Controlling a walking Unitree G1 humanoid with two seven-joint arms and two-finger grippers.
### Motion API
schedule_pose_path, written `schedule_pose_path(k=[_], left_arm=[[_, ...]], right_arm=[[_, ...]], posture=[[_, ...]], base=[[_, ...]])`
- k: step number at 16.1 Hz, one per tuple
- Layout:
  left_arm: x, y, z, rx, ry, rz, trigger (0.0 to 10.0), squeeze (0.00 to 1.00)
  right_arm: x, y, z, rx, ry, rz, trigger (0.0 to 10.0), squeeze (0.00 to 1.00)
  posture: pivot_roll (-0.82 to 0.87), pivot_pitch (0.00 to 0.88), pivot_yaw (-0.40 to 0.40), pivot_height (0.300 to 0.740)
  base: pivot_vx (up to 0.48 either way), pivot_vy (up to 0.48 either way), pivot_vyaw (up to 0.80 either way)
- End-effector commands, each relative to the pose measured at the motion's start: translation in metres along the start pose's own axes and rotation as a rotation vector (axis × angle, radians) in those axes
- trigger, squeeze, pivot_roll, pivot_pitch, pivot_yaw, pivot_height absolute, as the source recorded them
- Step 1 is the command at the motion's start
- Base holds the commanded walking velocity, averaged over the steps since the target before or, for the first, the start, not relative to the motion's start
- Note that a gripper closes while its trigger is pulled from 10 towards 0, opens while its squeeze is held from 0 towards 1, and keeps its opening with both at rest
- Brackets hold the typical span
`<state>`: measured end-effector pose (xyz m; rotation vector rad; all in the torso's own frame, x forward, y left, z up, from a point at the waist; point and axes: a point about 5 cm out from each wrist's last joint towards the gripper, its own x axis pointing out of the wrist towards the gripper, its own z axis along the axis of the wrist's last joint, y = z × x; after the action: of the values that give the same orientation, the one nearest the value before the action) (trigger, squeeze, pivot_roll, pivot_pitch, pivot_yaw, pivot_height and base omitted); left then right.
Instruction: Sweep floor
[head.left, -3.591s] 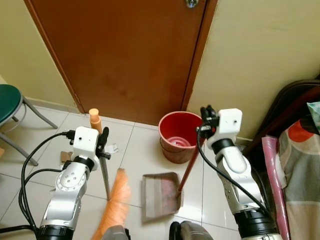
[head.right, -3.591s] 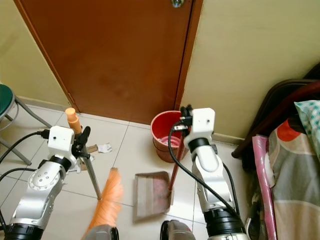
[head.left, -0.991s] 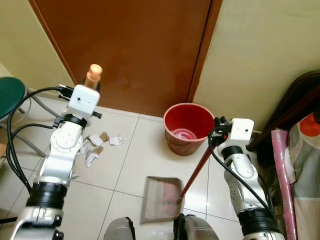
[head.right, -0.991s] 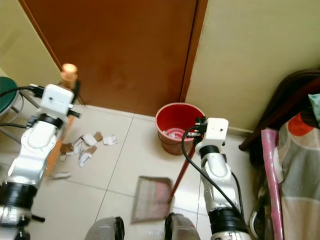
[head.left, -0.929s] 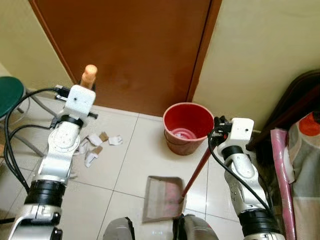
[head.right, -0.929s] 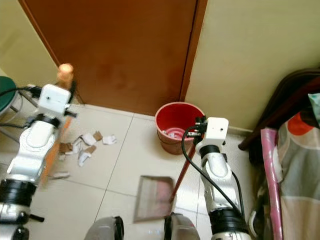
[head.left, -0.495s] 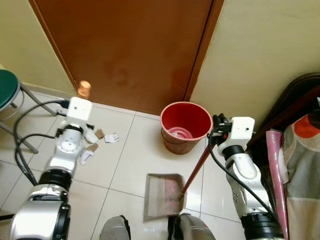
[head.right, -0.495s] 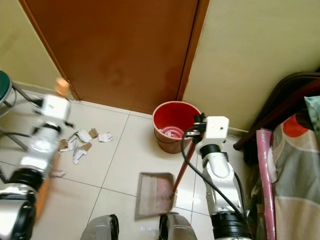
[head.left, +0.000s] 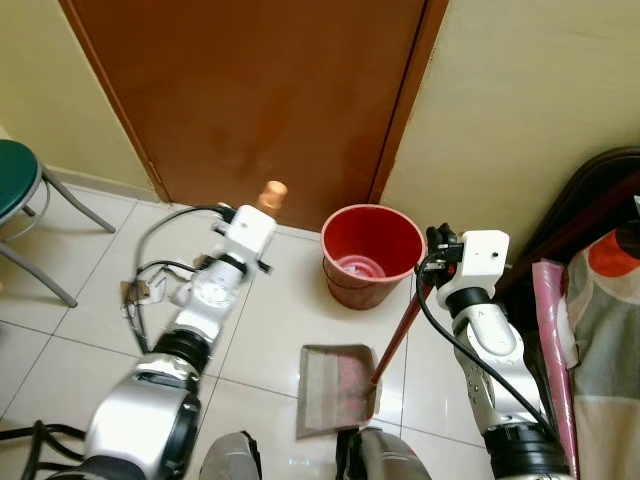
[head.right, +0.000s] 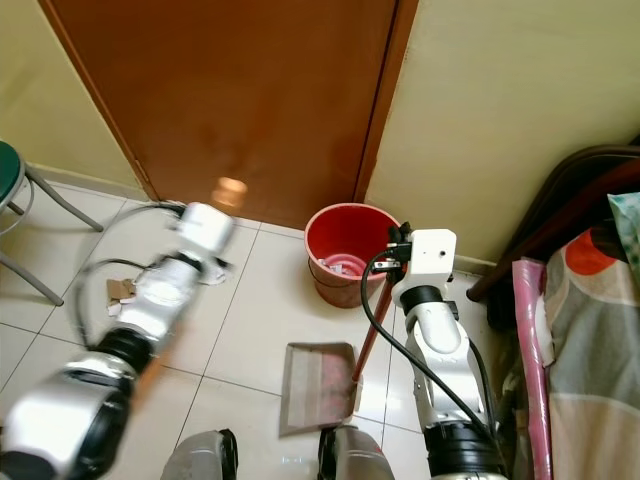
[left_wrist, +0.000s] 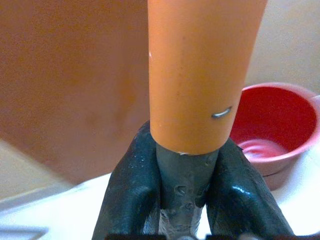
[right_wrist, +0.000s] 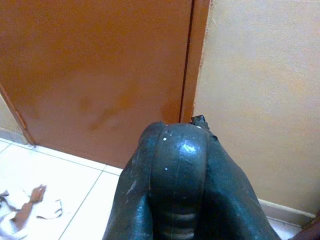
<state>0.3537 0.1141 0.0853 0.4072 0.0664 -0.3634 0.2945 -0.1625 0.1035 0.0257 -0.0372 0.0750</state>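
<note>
While the left arm (head.left: 200, 310) is smeared by motion blur in the right eye view, it is seen more sharply in the left eye view, stretched over the tiled floor (head.left: 270, 330) toward the brown door (head.left: 250, 90). In the left wrist view the left gripper (left_wrist: 185, 200) is clenched on the grey shaft of the broom (left_wrist: 202, 75), just under its orange grip; the grip's pale tip (head.left: 271, 193) is made out before the door, but the brush end is hidden behind the arm. The right gripper (right_wrist: 177, 170) is seen in its wrist view as two black fingers pressed together; what lies between them cannot be made out there. In the eye views the red handle (head.left: 397, 340) of the dustpan (head.left: 335, 390) is seen rising to that gripper (head.left: 437, 262), so it is taken as held there. The pan rests flat on the floor in front of a red bucket (head.left: 372, 245), something pale lying in the bucket's bottom. Scraps of litter (head.left: 135, 291) lie on the tiles beside the left arm, partly covered by its black cable. A green stool (head.left: 20, 190) is cut off at the left edge, and dark furniture with patterned cloth (head.left: 605, 290) at the right.
</note>
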Motion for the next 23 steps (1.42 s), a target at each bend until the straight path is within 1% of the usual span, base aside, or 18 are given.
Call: schedule_pose_path(k=[1, 2, 4, 5, 6, 7, 8, 9, 10, 12, 13, 14, 17, 19, 20, 21, 22, 23], left_arm=[[0.003, -0.013, 0.013, -0.02, -0.078, -0.066, 10.0, 0.0], [0.003, -0.017, 0.017, -0.049, -0.1, -0.079, 10.0, 0.0], [0.002, -0.018, 0.024, -0.086, -0.146, -0.088, 10.0, 0.0], [0.002, -0.013, 0.028, -0.117, -0.169, -0.075, 10.0, 0.0], [0.0, -0.005, 0.032, -0.121, -0.19, -0.061, 10.0, 0.0], [0.0, -0.002, 0.033, -0.115, -0.197, -0.054, 10.0, 0.0], [-0.003, 0.014, 0.041, -0.09, -0.217, -0.024, 10.0, 0.0], [-0.006, 0.021, 0.044, -0.078, -0.228, -0.004, 10.0, 0.0], [-0.016, 0.035, 0.052, -0.097, -0.279, 0.044, 10.0, 0.0], [-0.028, 0.045, 0.054, -0.116, -0.305, 0.082, 10.0, 0.0], [-0.034, 0.047, 0.054, -0.117, -0.314, 0.1, 10.0, 0.0], [-0.049, 0.043, 0.065, -0.083, -0.378, 0.11, 10.0, 0.0], [-0.058, 0.04, 0.08, -0.033, -0.432, 0.117, 10.0, 0.0], [-0.063, 0.043, 0.089, 0.01, -0.459, 0.143, 10.0, 0.0], [-0.066, 0.053, 0.096, 0.048, -0.482, 0.208, 10.0, 0.0], [-0.068, 0.064, 0.096, 0.057, -0.479, 0.251, 10.0, 0.0], [-0.069, 0.068, 0.093, 0.059, -0.462, 0.262, 10.0, 0.0], [-0.075, 0.078, 0.08, 0.057, -0.409, 0.296, 10.0, 0.0]], right_arm=[[0.003, 0.001, 0.002, 0.0, -0.005, 0.0, 10.0, 0.0], [0.005, 0.001, 0.003, 0.0, -0.005, 0.001, 10.0, 0.0], [0.007, 0.001, 0.004, 0.002, -0.009, -0.001, 10.0, 0.0], [0.009, 0.001, 0.004, 0.003, -0.012, -0.004, 10.0, 0.0], [0.01, 0.002, 0.005, 0.003, -0.015, -0.005, 10.0, 0.0], [0.01, 0.002, 0.005, 0.003, -0.016, -0.005, 10.0, 0.0], [0.012, 0.002, 0.007, -0.003, -0.021, -0.004, 10.0, 0.0], [0.011, 0.002, 0.008, -0.005, -0.025, -0.004, 10.0, 0.0], [0.011, 0.002, 0.008, -0.005, -0.029, -0.008, 10.0, 0.0], [0.01, 0.002, 0.006, 0.004, -0.024, -0.018, 10.0, 0.0], [0.01, 0.002, 0.005, 0.019, -0.018, -0.024, 10.0, 0.0], [0.013, 0.007, 0.005, 0.024, -0.021, -0.019, 10.0, 0.0], [0.014, 0.008, 0.006, 0.021, -0.025, -0.017, 10.0, 0.0], [0.015, 0.005, 0.005, 0.019, -0.025, -0.023, 10.0, 0.0], [0.016, 0.003, 0.005, 0.018, -0.025, -0.028, 10.0, 0.0], [0.017, 0.003, 0.005, 0.019, -0.024, -0.03, 10.0, 0.0], [0.018, 0.004, 0.005, 0.02, -0.025, -0.03, 10.0, 0.0], [0.019, 0.007, 0.004, 0.022, -0.027, -0.025, 10.0, 0.0]], posture=[[-0.04, 0.118, -0.037, 0.74], [-0.04, 0.118, -0.037, 0.74], [-0.02, 0.124, -0.031, 0.74], [-0.02, 0.127, -0.029, 0.74], [-0.02, 0.13, -0.028, 0.74], [-0.01, 0.142, -0.026, 0.74], [0.0, 0.154, -0.029, 0.74], [0.0, 0.157, -0.029, 0.74], [0.02, 0.15, -0.03, 0.74], [0.02, 0.147, -0.031, 0.74], [0.03, 0.144, -0.032, 0.74], [0.03, 0.13, -0.034, 0.74], [0.04, 0.119, -0.036, 0.74], [0.04, 0.103, -0.036, 0.74], [0.04, 0.092, -0.036, 0.74], [0.04, 0.087, -0.035, 0.74], [0.05, 0.081, -0.035, 0.74], [0.05, 0.074, -0.034, 0.74]], base=[[0.0, 0.0, 0.0], [0.0, 0.0, 0.0], [0.0, 0.0, 0.0], [0.0, 0.0, 0.0], [0.0, 0.0, 0.0], [0.0, 0.0, 0.0], [0.0, 0.0, 0.0], [0.0, 0.0, 0.0], [0.0, 0.0, 0.0], [0.0, 0.0, 0.0], [0.0, 0.0, 0.0], [0.0, 0.0, 0.0], [0.0, 0.0, 0.0], [0.0, 0.0, 0.0], [0.0, 0.0, 0.0], [0.0, 0.0, 0.0], [0.0, 0.0, 0.0], [0.0, 0.0, 0.0]])
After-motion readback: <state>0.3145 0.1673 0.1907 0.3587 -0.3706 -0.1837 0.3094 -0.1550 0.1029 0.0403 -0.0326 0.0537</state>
